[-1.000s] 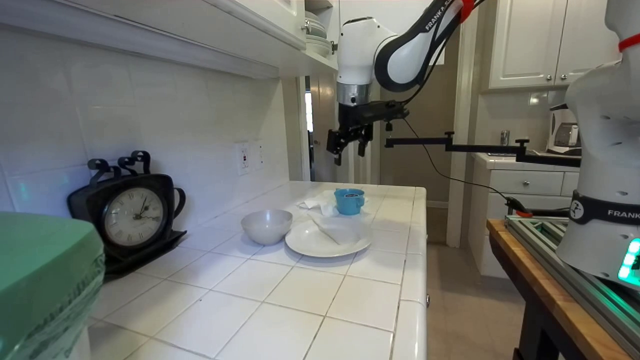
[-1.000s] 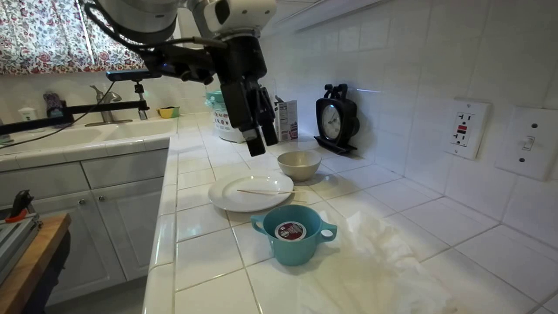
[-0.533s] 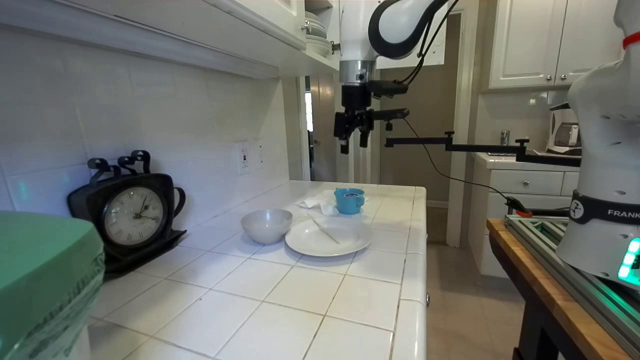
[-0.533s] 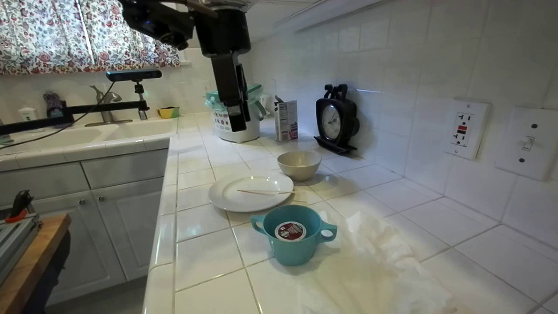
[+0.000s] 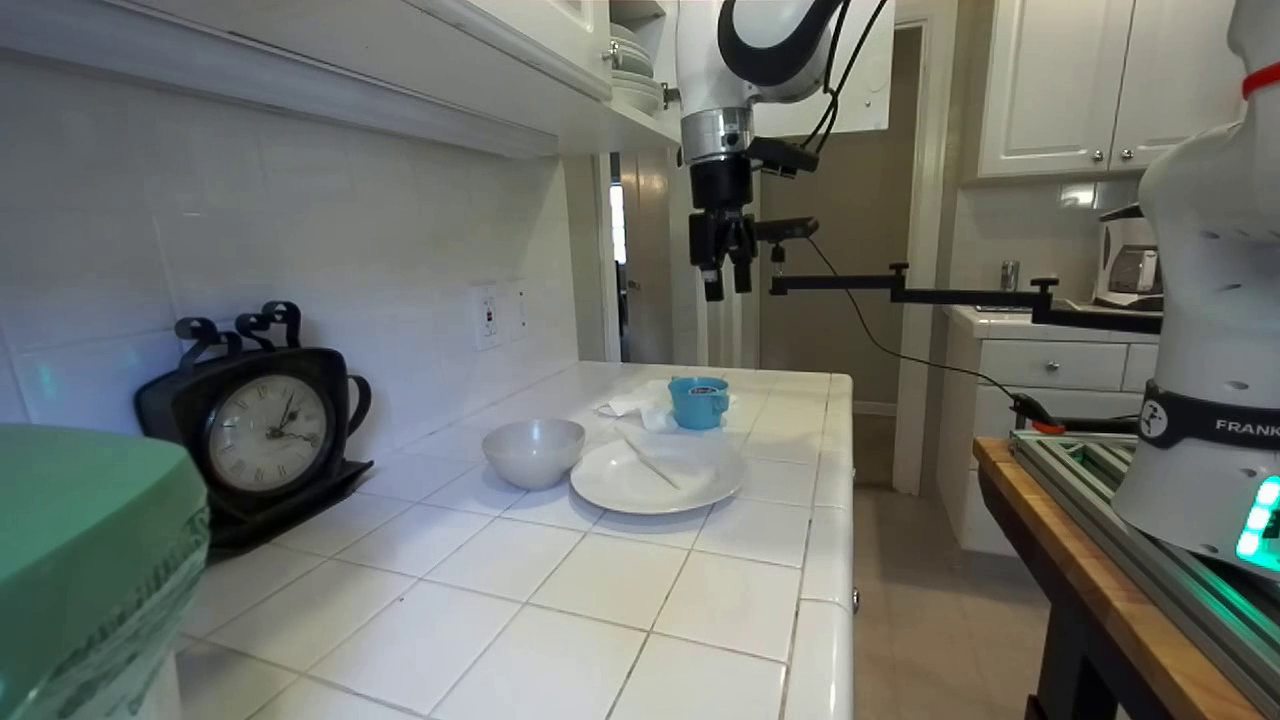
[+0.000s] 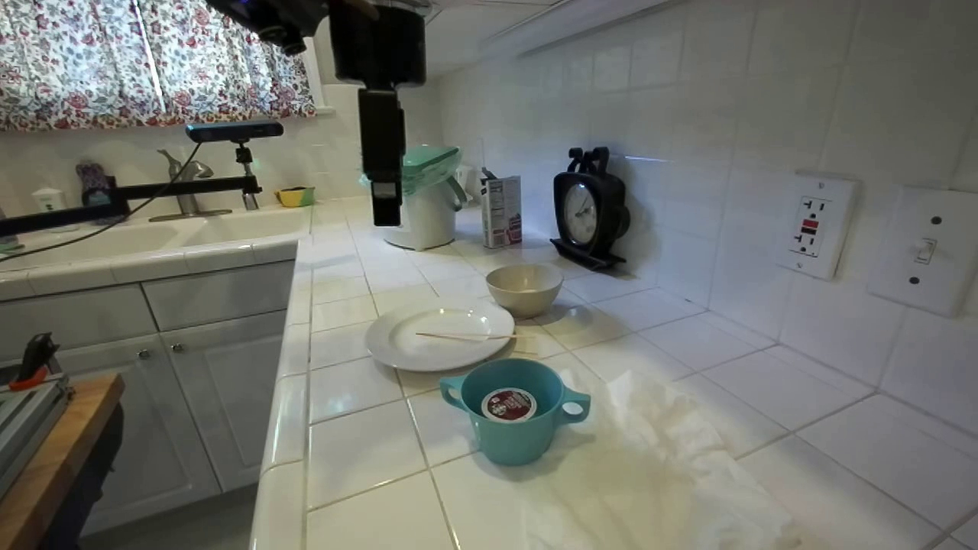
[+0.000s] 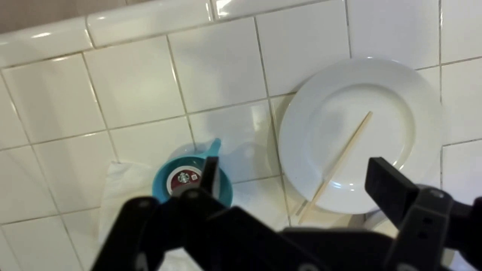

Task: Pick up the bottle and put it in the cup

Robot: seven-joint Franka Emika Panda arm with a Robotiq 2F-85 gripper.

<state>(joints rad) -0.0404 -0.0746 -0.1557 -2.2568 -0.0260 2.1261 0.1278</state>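
Observation:
The teal-blue cup (image 6: 516,439) with two handles stands upright on the white tiled counter, in both exterior views (image 5: 698,405) and the wrist view (image 7: 225,184). A round pod with a dark red and white lid (image 6: 509,405) lies inside it; its lid also shows in the wrist view (image 7: 183,177). A bottle shows by the sink in an exterior view. My gripper (image 7: 299,180) is open and empty, high above the counter, pointing down. In the wrist view one fingertip overlaps the cup and the other overlaps the plate. It also shows in an exterior view (image 5: 728,288).
A white plate (image 6: 390,344) with a thin wooden stick (image 7: 344,152) across it lies beside the cup. A pale bowl (image 6: 525,292) stands next to the plate. Crumpled white paper (image 6: 672,458) lies by the cup. A black clock (image 5: 268,430) stands against the wall.
My gripper has risen and turned to hang more upright, shifting right in an exterior view and left in the opposite one. The cup, pod, plate and bowl have not moved.

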